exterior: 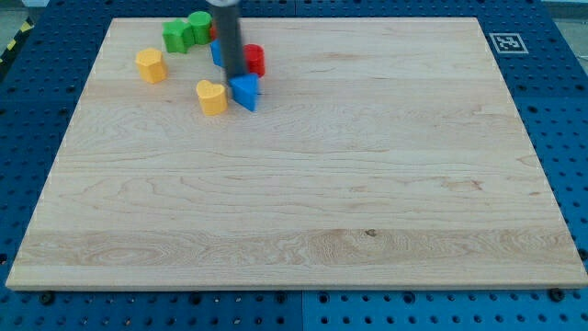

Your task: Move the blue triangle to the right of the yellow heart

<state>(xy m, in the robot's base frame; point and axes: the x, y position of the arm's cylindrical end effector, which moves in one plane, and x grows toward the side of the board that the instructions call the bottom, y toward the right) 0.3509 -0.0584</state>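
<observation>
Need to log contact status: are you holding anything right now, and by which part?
Nothing is held; I only push. My tip sits at the blue triangle's top edge, right of the yellow heart.

All the blocks are sitting in the top-left part of the table (303, 193). The yellow heart (211, 97) is lying just left of the blue triangle (245, 92), the two nearly touching. My tip (235, 74) is resting just above the triangle's upper edge, between another blue block (218, 53) on its left and the red block (254, 60) on its right. The yellow block (151, 65) is standing apart, farther left. The two green blocks (177, 36) (199, 26) are sitting side by side nearest the top edge.
</observation>
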